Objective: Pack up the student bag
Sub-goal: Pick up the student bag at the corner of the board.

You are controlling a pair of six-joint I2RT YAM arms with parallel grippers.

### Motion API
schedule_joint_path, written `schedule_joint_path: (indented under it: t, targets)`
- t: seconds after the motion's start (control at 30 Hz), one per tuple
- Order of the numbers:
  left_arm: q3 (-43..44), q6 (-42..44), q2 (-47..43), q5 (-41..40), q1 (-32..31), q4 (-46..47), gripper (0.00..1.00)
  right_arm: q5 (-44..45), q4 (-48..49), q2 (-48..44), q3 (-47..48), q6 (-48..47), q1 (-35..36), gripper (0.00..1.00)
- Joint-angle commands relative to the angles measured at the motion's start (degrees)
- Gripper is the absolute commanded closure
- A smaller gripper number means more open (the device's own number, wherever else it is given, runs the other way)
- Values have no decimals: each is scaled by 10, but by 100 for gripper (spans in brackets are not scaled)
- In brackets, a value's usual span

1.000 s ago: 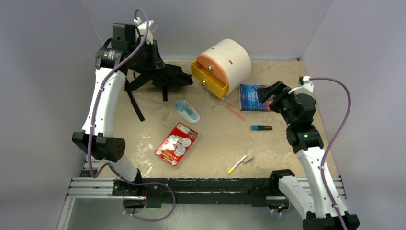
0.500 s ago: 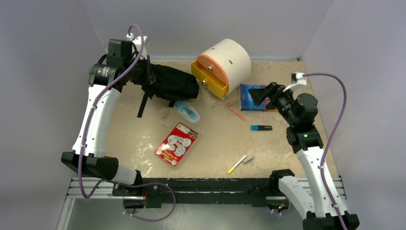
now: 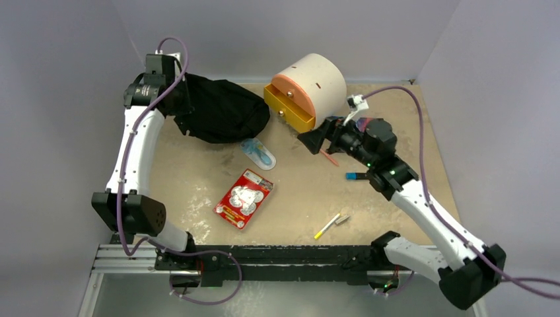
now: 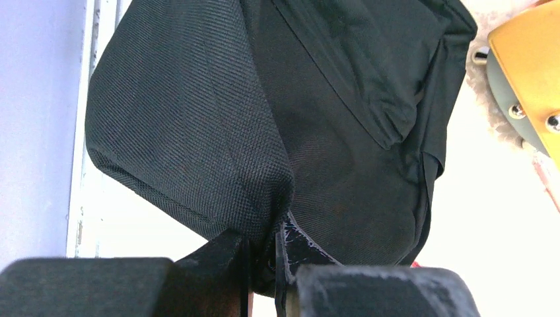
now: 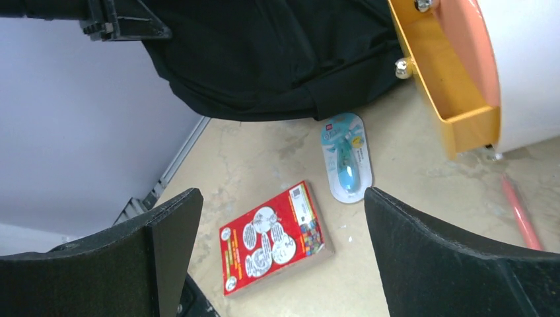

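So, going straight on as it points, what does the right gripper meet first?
Perhaps the black bag, left of the right gripper; depth is unclear, so what it meets first can't be told for sure.

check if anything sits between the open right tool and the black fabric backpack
Nothing visible blocks it. The right tool faces the soft black fabric backpack; a blue blister pack lies flat below that line, and the yellow drawer juts beside it.

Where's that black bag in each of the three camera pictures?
Top view: student bag at upper left.
Left wrist: fills most of the frame, pinched by the left claw.
Right wrist: across the top.
Shared landmark: yellow drawer, right of the bag everywhere.
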Motion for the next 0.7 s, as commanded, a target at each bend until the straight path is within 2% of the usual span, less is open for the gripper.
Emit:
schedule_joint_path:
  t: [0.0,0.2,0.33,0.53,0.67]
  targets:
    - [32,9,-18,-34,0,94,100,69,66,71,70,11,51,6]
    - [13,55,-36,-94,-1,168,100,107,87,186,157,-6,114,8]
    - [-5,110,-62,-110,-1,278,100,109,76,236,206,-13,134,8]
    - [-4,208,-80,-78,-4,425,100,113,68,219,197,-14,140,8]
    - [62,226,-62,31,-4,413,100,121,61,188,168,-9,141,7]
